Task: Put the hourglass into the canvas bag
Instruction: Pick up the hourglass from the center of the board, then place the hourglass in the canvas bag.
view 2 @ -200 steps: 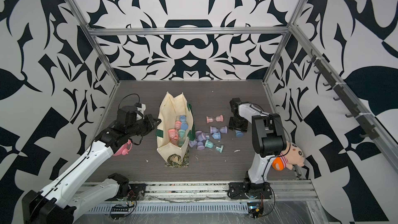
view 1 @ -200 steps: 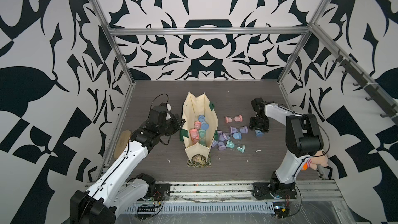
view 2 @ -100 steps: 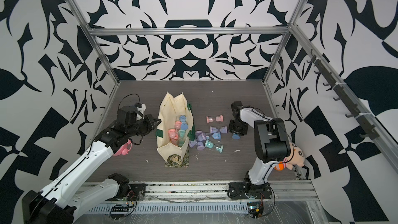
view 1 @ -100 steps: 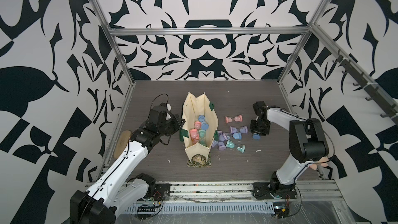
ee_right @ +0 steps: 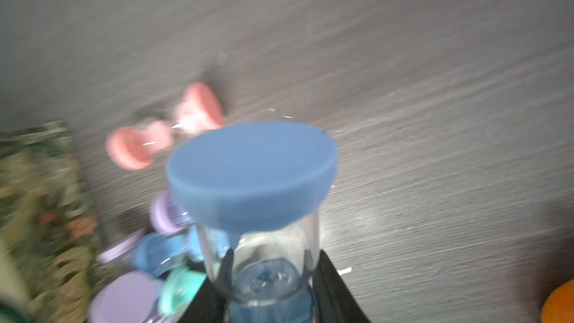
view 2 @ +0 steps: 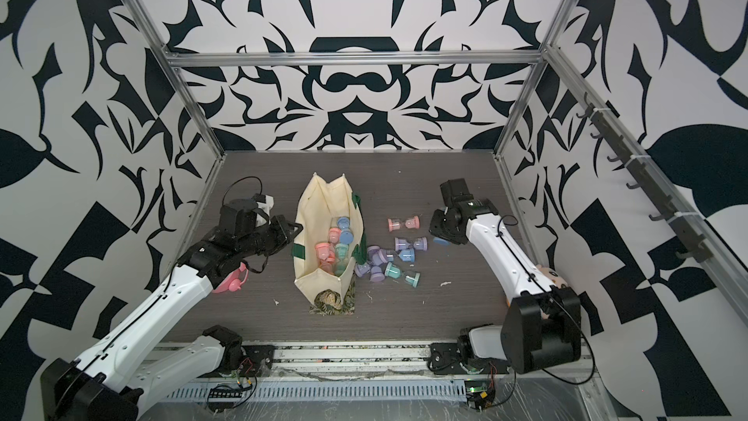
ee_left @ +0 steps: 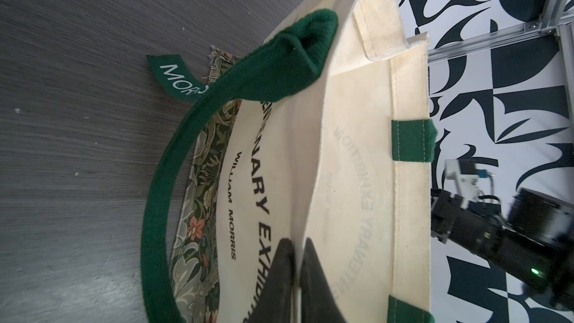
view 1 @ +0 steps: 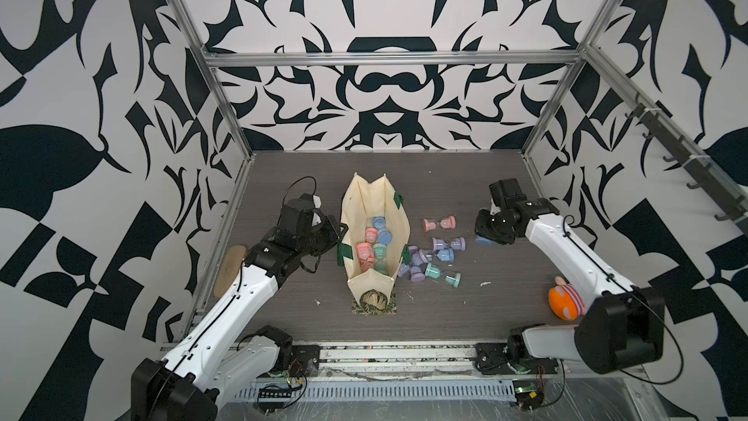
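A blue hourglass (ee_right: pixel 253 175) is clamped by its glass bulb between the narrowly closed fingers of the right gripper (ee_right: pixel 267 262). It is held low over the table (view 1: pixel 445 180), well apart from the bag (view 1: pixel 356 212). Whether it touches the table cannot be told.

The space between it and the bag is taken up by loose hourglasses lying on their sides. A pink one (view 1: pixel 439 223) lies alone, and purple ones (view 1: pixel 447 244), a blue one (view 1: pixel 445 255) and a teal one (view 1: pixel 441 275) are bunched by the bag's side. An orange plush (view 1: pixel 564 303) is seen beside the right arm. A pink object (view 2: pixel 230 281) is partly hidden under the left arm, and a tan flat piece (view 1: pixel 232 269) lies at the table's edge.

The bag stands with its mouth open upward. Pink, blue and teal hourglasses (view 1: pixel 372 245) are heaped inside it. Its rim wall is pinched by the left gripper (ee_left: pixel 295 240), one finger (ee_left: pixel 281 262) outside and one inside. A green handle (ee_left: pixel 161 181) is looped out over the table, and a floral print (ee_left: pixel 198 212) is seen low on the bag's outer face.
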`<act>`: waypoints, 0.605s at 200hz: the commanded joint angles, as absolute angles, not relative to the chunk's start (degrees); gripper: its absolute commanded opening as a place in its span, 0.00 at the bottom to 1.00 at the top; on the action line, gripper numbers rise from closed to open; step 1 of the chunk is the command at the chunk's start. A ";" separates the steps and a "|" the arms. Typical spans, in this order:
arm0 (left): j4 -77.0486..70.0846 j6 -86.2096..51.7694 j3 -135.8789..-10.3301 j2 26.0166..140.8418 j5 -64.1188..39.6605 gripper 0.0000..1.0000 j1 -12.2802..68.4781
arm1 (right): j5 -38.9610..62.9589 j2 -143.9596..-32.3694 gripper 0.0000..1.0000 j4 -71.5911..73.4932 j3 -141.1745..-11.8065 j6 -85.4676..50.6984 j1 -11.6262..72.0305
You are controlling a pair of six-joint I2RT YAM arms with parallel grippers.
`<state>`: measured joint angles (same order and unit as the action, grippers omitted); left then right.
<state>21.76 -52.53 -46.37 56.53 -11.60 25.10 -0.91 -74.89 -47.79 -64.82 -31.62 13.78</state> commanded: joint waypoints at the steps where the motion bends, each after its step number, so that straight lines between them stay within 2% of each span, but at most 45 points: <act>1: 23.44 -51.95 -47.60 55.63 -11.46 0.14 25.30 | -4.92 -72.29 0.00 -52.28 -73.95 -35.81 22.11; 22: 23.38 -52.03 -47.12 55.94 -11.48 0.16 25.28 | -9.93 -73.89 0.00 -54.78 -82.57 -38.31 32.81; 61: 23.63 -52.49 -47.09 55.30 -11.35 0.12 25.25 | -17.58 -81.95 0.00 -57.10 -95.55 -40.43 49.21; 90: 24.30 -52.31 -47.72 54.84 -11.31 0.08 25.27 | -19.11 -88.91 0.00 -57.96 -102.62 -40.66 56.40; 121: 24.14 -52.22 -47.72 55.15 -11.31 0.04 25.28 | -18.60 -94.90 0.00 -57.85 -106.38 -41.11 60.08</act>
<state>23.05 -52.62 -46.37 55.94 -11.31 25.15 -15.99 -92.47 -56.40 -102.48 -39.75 58.37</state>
